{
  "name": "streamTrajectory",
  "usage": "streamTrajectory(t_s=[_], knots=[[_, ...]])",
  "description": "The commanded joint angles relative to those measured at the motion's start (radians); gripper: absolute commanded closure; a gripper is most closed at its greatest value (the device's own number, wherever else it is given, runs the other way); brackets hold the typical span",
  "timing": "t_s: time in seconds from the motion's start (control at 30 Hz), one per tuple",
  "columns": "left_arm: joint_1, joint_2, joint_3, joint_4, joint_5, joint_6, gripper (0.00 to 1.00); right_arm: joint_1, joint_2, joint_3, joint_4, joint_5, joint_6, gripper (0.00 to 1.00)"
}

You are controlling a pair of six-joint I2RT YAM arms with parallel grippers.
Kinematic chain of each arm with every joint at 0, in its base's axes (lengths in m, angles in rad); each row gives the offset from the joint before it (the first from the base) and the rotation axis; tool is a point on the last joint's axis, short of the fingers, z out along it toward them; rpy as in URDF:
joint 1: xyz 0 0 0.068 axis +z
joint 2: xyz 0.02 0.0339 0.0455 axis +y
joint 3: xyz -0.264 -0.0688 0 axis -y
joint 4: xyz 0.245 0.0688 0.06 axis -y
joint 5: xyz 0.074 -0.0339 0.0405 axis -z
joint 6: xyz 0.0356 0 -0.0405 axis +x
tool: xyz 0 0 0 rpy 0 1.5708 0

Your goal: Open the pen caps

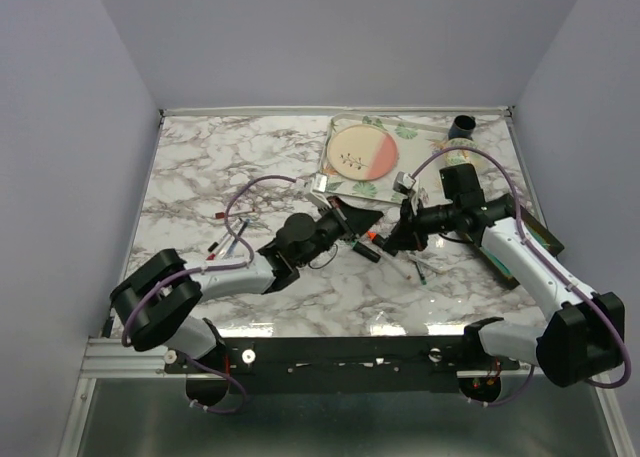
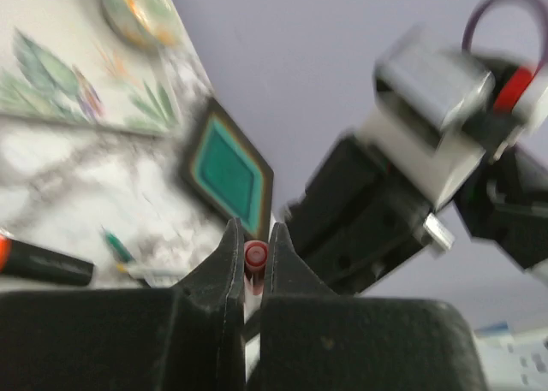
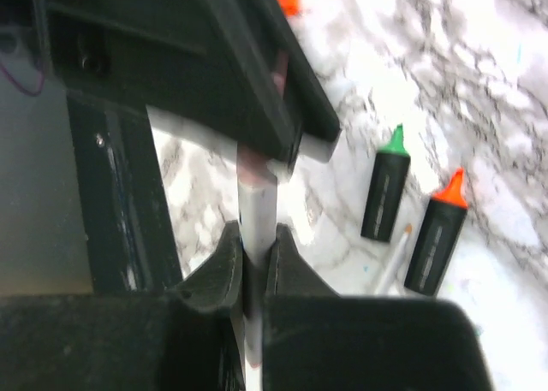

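The left arm reaches from its base toward 1 o'clock and the right arm toward 10 o'clock. They meet tip to tip well above the tabletop, just right of centre. The left fingers are pinched tight on the red pen cap. The right fingers are clamped on the same pen's grey barrel. Two black highlighters lie on the marble at 3 o'clock of the barrel.
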Motion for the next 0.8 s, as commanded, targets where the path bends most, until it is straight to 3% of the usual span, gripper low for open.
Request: streamTrajectory(t_s=[0.0, 0.17, 0.3, 0.53, 0.77], knots=[[0.255, -0.211, -0.057, -0.121, -0.227, 0.042, 1.0, -0.011, 0.012, 0.018, -0.113, 0.022, -0.053, 0.99], [0.364, -0.321, -0.065, -0.27, -0.202, 0.074, 1.0, 0.002, 0.027, 0.013, -0.089, 0.084, -0.031, 0.99], [0.369, -0.371, -0.097, -0.414, -0.163, 0.077, 1.0, 0.0, 0.065, -0.005, -0.023, 0.314, 0.009, 0.99], [0.367, -0.441, -0.169, -0.748, -0.117, 0.136, 1.0, 0.008, 0.212, 0.01, -0.053, 0.521, 0.015, 0.88], [0.366, -0.46, -0.201, -0.909, -0.106, 0.228, 1.0, 0.014, 0.285, 0.011, -0.059, 0.592, 0.023, 0.78]])
